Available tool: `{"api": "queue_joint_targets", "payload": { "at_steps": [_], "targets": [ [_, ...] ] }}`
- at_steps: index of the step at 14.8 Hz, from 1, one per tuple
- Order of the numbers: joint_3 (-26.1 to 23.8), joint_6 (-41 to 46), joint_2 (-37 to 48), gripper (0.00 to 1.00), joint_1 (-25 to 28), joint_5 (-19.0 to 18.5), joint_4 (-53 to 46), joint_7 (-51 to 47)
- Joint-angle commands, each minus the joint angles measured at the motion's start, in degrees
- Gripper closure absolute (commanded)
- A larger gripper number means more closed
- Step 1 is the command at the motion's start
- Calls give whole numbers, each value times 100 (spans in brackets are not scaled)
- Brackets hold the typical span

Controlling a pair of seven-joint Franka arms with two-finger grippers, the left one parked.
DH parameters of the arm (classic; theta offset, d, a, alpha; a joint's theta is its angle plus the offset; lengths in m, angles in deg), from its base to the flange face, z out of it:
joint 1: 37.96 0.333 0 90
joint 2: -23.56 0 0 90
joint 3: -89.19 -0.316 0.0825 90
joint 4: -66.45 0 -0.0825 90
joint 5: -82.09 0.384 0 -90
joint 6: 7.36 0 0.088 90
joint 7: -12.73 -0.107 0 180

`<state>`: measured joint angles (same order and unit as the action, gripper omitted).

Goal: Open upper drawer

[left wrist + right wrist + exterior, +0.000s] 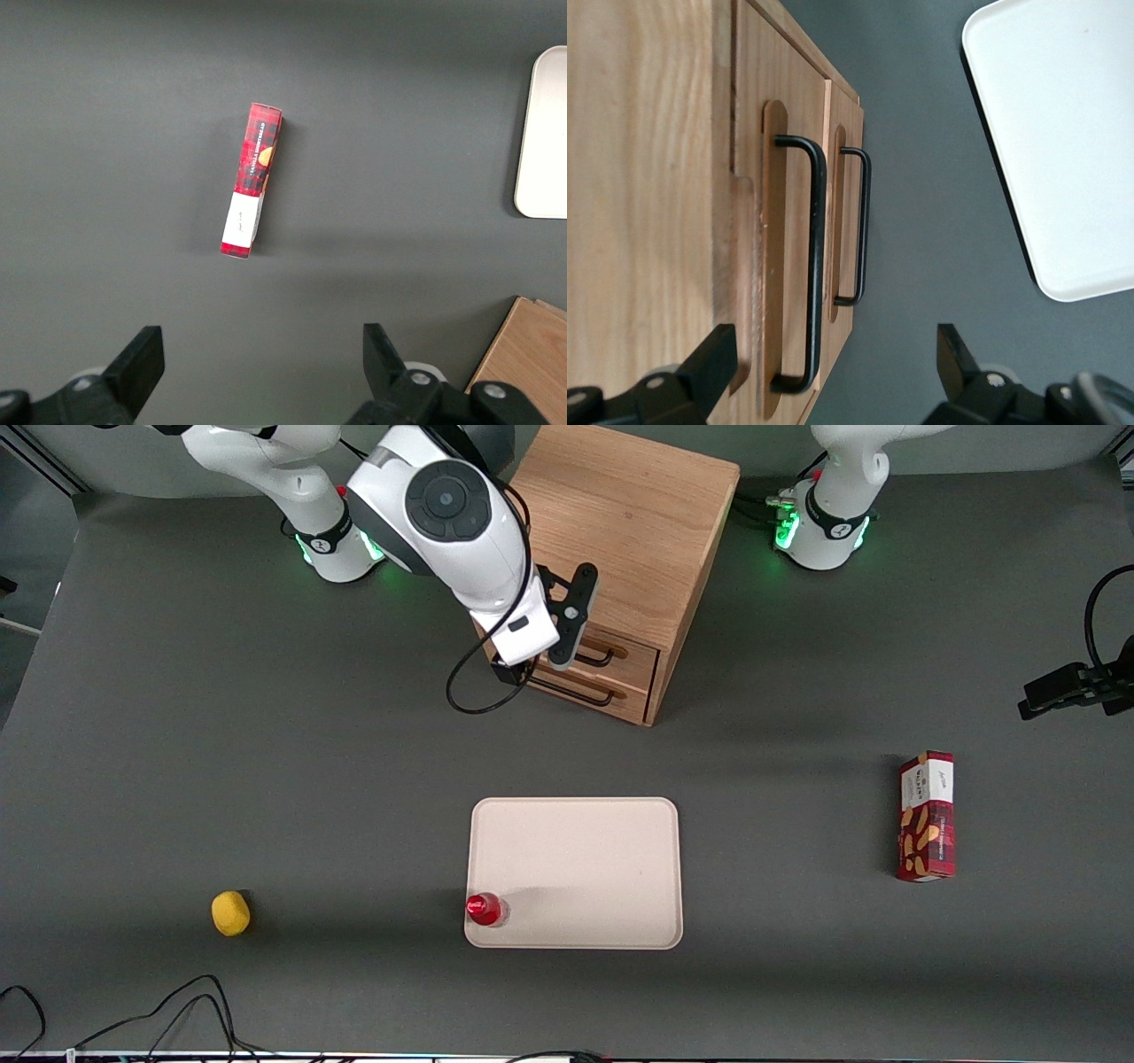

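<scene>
The light oak cabinet [625, 522] stands at the back of the table, its two drawers facing the front camera. The upper drawer [631, 657] has a black wire handle [597, 659] and looks shut, as does the like bottom drawer [611, 701] below it. My right gripper [556, 646] hangs just in front of the upper drawer's handle, at the end nearer the working arm. In the right wrist view the upper handle [818, 266] lies between my open fingers [713, 359], with nothing held. The lower handle [864, 226] is beside it.
A cream tray [576, 841] lies nearer the front camera than the cabinet, and shows in the right wrist view [1063, 133]. A red-capped bottle [485, 909] stands on its corner. A yellow object [230, 913] lies toward the working arm's end, a red box [927, 816] toward the parked arm's.
</scene>
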<state>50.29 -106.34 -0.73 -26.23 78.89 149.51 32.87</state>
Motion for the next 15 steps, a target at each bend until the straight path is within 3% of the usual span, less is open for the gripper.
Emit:
{"api": "queue_joint_targets", "payload": {
  "at_steps": [1, 15],
  "targets": [
    [-13, -244, -32, 0, 22, -128, 211, 148],
    [-13, -877, -454, 0, 31, -260, 387, 254]
  ]
}}
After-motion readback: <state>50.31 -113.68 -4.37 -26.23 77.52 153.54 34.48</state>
